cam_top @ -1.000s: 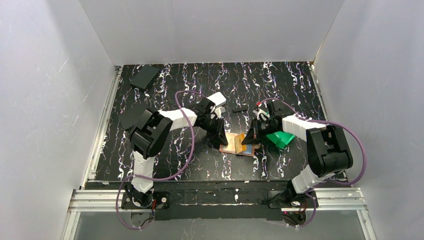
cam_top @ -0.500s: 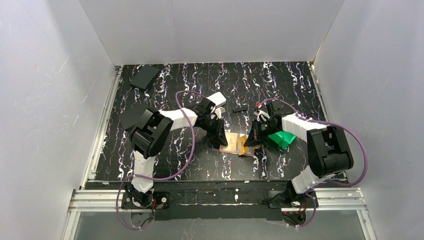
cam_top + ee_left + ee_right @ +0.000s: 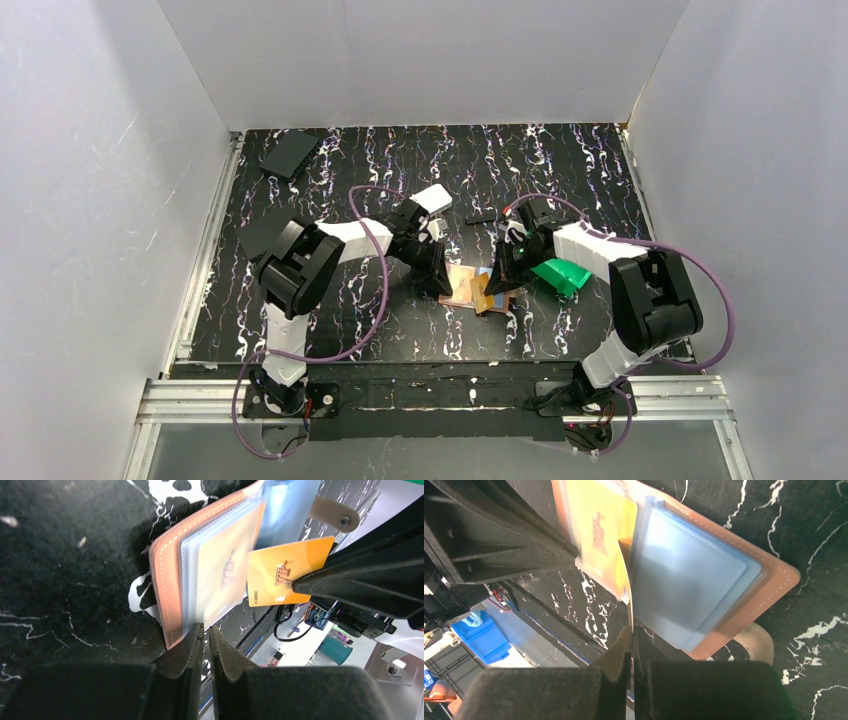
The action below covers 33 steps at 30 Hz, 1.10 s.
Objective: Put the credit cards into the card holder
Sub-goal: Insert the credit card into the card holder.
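Observation:
The card holder [image 3: 458, 283], an orange-brown leather wallet, lies open on the black mat between my arms. In the left wrist view its clear sleeves [image 3: 220, 575] hold a yellowish card and its snap tab [image 3: 332, 512] points away. My left gripper [image 3: 437, 282] [image 3: 205, 628] is shut on the lower edge of the card holder's sleeves. My right gripper [image 3: 496, 282] [image 3: 631, 630] is shut on a yellow credit card [image 3: 285, 572] [image 3: 629, 600], held on edge over the fold beside the light-blue panel [image 3: 689, 580].
A green plastic bin [image 3: 560, 274] sits just right of the right gripper. A white rounded box [image 3: 432, 197] and a small black piece [image 3: 481, 216] lie behind the wallet. Black flat items lie at the far left [image 3: 290, 153] and mid left [image 3: 260, 236].
My right gripper has turned slightly, still holding the yellow card over the wallet's fold. The wallet and left gripper have barely moved.

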Tool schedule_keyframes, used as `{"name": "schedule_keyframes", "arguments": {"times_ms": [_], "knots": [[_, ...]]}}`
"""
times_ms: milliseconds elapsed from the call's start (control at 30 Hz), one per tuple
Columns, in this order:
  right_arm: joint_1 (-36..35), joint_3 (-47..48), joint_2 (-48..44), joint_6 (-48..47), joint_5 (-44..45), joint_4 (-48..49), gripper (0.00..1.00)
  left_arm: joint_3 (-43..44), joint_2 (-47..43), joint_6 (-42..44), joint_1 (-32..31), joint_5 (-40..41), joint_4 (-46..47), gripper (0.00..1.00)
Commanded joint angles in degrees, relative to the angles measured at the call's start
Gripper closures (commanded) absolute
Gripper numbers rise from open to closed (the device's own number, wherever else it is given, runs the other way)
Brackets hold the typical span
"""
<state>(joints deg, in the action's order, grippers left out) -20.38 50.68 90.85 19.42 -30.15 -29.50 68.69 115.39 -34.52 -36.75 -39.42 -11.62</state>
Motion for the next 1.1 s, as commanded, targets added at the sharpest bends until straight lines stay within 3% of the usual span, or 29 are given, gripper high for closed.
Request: {"name": "schedule_keyframes", "arguments": {"times_ms": [0, 433, 867, 1067], "knots": [[-0.3, 3.1, 2.8, 0.7, 0.0, 0.6, 0.99, -2.9, -1.6, 1.7, 0.0, 6.4, -4.1, 0.90], [-0.3, 7.4, 8.3, 0.2, 3.0, 4.6, 0.99, -3.6, -1.9, 2.5, 0.6, 7.1, -4.7, 0.91], [0.3, 5.5, 12.9, 3.2, -2.7, 13.2, 0.99, -3.9, -1.3, 2.6, 0.8, 6.4, -4.0, 0.92], [-1.1, 4.6, 12.9, 5.0, -2.8, 15.7, 0.92, -4.0, -1.6, 2.4, 0.9, 6.0, -3.7, 0.92]]}}
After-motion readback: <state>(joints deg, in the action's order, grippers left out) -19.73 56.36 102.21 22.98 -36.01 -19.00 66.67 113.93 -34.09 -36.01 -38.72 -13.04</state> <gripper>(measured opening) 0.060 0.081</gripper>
